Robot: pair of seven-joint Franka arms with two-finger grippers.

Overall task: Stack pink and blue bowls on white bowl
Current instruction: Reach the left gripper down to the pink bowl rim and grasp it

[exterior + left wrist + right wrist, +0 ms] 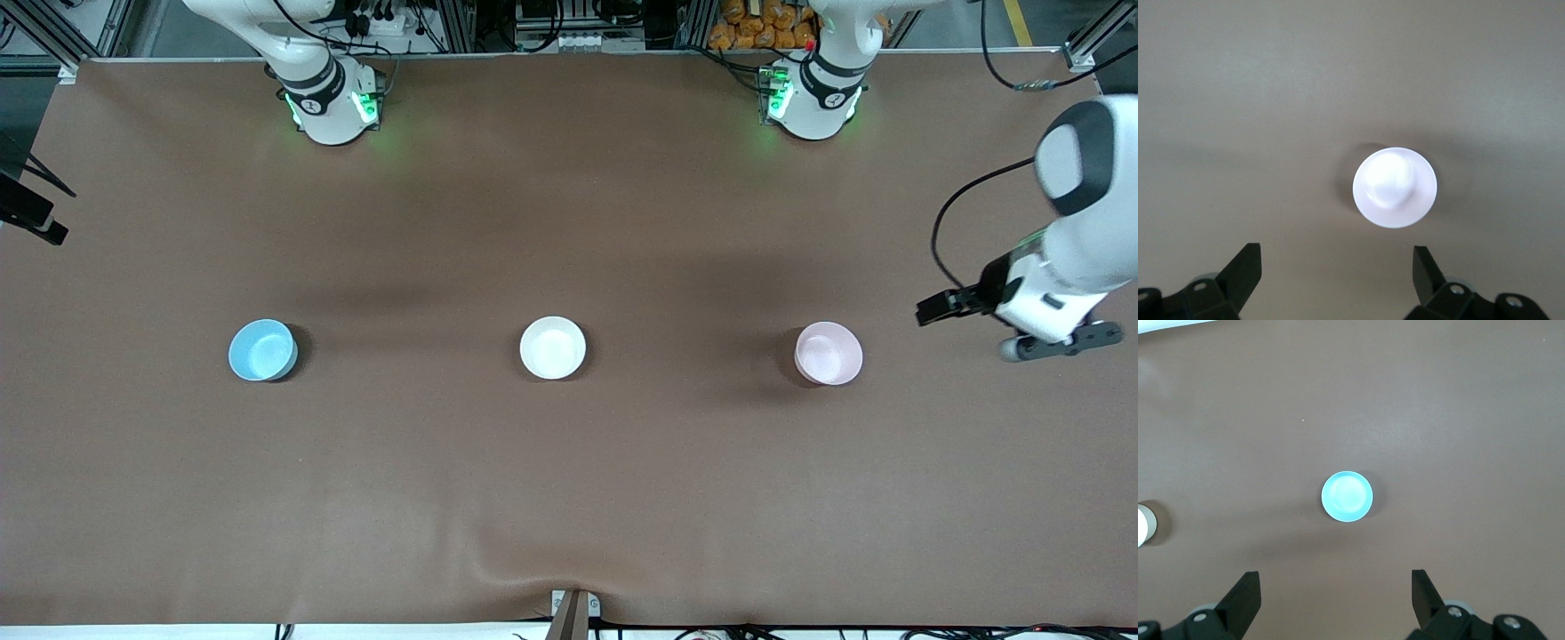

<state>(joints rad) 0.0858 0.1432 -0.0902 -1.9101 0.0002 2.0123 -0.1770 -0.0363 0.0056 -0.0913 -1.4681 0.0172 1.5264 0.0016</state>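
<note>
Three bowls stand in a row on the brown table. The blue bowl (262,349) is toward the right arm's end, the white bowl (552,348) is in the middle, and the pink bowl (828,353) is toward the left arm's end. My left gripper (1062,342) hangs in the air past the pink bowl, near the table's end. It is open and empty (1336,267), with the pink bowl (1395,187) showing washed-out pale. My right gripper (1336,593) is at the edge of the front view. It is open and empty, high over the blue bowl (1347,496). The white bowl (1145,525) shows at the frame's edge.
The brown table cover (569,222) has a raised wrinkle near the front edge (533,556). A clamp (573,613) sits at the middle of that edge. My black right gripper juts in at the right arm's end. The arm bases (329,107) (813,98) stand along the back.
</note>
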